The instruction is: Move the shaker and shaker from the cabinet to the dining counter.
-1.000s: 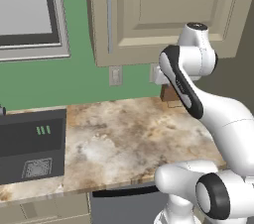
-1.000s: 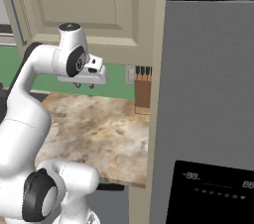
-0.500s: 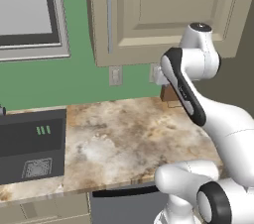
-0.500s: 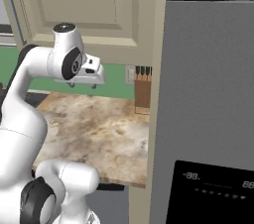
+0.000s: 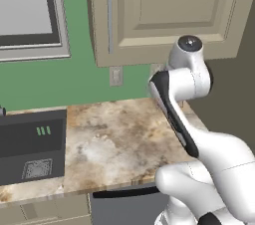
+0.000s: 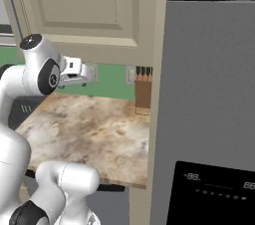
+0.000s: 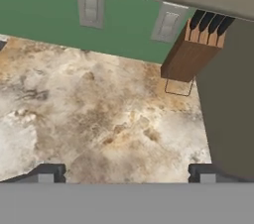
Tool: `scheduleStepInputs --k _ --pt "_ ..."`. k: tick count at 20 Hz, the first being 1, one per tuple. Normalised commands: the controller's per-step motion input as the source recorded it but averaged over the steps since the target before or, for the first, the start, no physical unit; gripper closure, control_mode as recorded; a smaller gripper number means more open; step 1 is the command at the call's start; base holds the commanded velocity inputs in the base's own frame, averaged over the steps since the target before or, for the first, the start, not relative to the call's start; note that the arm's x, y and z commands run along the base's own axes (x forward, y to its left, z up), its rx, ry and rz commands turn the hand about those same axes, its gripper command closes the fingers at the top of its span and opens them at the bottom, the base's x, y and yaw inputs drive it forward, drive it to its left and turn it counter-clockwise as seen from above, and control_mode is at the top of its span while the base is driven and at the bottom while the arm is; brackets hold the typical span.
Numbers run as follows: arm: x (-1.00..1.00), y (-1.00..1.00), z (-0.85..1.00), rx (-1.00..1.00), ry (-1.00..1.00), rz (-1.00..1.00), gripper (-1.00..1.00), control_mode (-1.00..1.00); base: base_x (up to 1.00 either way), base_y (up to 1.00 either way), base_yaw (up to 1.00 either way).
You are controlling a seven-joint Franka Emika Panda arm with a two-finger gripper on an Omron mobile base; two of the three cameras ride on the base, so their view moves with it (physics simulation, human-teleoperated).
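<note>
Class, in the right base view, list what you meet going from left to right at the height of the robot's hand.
Robot's white arm joint → gripper → wall outlet → knife block → grey refrigerator.

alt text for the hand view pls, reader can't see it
The open gripper looks down on a marbled worktop, nothing between its fingers. A wooden knife block stands at the back by a green wall with two outlets.
</note>
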Motion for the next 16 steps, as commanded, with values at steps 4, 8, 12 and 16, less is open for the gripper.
scheduleStepInputs --k 4,8,12,16 --pt "-0.01 0.42 0.24 -0.12 -0.27 0.01 -1.00 -1.00 0.00 0.00 0.00" --pt "0.00 0.41 0.33 -0.02 -0.26 0.00 -1.00 -1.00 0.00 0.00 0.00" --pt "0.00 0.22 0.41 0.00 -0.22 0.00 -1.00 -1.00 0.00 0.00 0.00" --pt "0.00 0.18 0.34 0.02 -0.19 0.00 -1.00 -1.00 0.00 0.00 0.00"
